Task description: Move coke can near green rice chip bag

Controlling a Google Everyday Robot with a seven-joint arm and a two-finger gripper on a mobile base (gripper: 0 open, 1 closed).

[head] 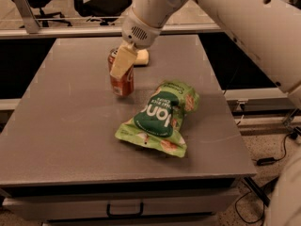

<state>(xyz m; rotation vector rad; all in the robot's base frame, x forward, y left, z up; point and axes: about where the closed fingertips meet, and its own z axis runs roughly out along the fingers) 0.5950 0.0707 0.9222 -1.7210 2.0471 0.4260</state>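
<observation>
The red coke can (pixel 123 84) stands upright just left of and behind the green rice chip bag (pixel 160 117), which lies flat near the table's middle right. My gripper (pixel 122 65) comes down from the upper right and is shut on the coke can, with a pale finger (pixel 122 61) across the can's upper front. The can's bottom is close to the table top; I cannot tell whether it touches. A small gap separates can and bag.
A pale yellow sponge block (pixel 142 56) lies behind the can, partly hidden by the gripper. The grey table (pixel 61 126) has a drawer handle at the front. Office chairs stand behind the table. My large white arm fills the upper right.
</observation>
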